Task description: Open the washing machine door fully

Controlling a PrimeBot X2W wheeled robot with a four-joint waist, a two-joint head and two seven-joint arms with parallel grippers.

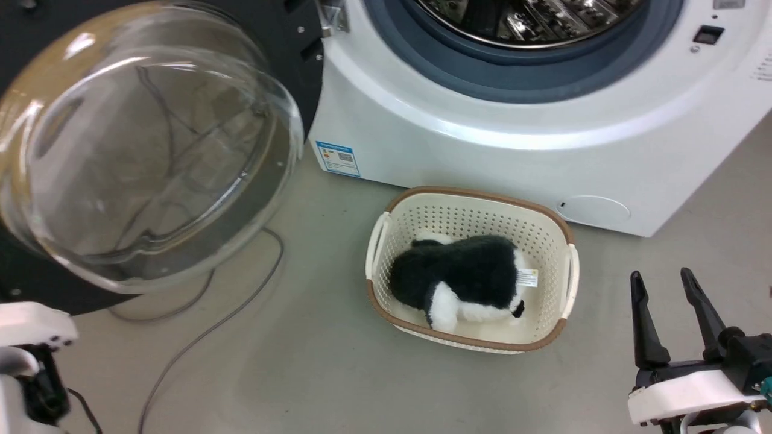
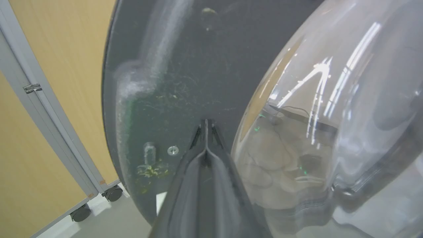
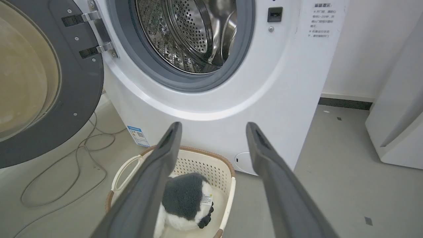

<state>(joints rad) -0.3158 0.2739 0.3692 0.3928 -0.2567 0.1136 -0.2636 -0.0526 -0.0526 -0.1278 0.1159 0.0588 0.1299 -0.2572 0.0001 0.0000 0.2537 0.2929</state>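
Left gripper [image 2: 205,127] sits closest to us, its two fingers pressed together with nothing between them, tips at the black inner face of the door [image 1: 151,150], just left of the glass bowl [image 2: 314,132]; we can't tell whether they touch it. Left arm's white casing [image 1: 30,328] shows at the near left, below the door. Right gripper [image 1: 661,276] hangs at the near right over the floor [image 1: 301,374], fingers spread wide and empty, aimed toward the washer [image 1: 482,163]. We see the door swung out to the washer's left on its hinge [image 3: 99,33], inner side and bowl facing us, well clear of the drum mouth. Drum [image 3: 195,33] is exposed, ringed by the grey-blue seal [image 1: 512,78]. Blue sticker [image 1: 338,158] sits low on the washer's front left corner. Basket [image 1: 482,196] stands on the floor just in front of the washer, between the two arms, with a black-and-white plush [image 1: 464,280] lying inside. Grey cables [image 1: 205,331] trail on the floor under the door. Beyond the door stands a tan panel [image 2: 49,99] on casters.
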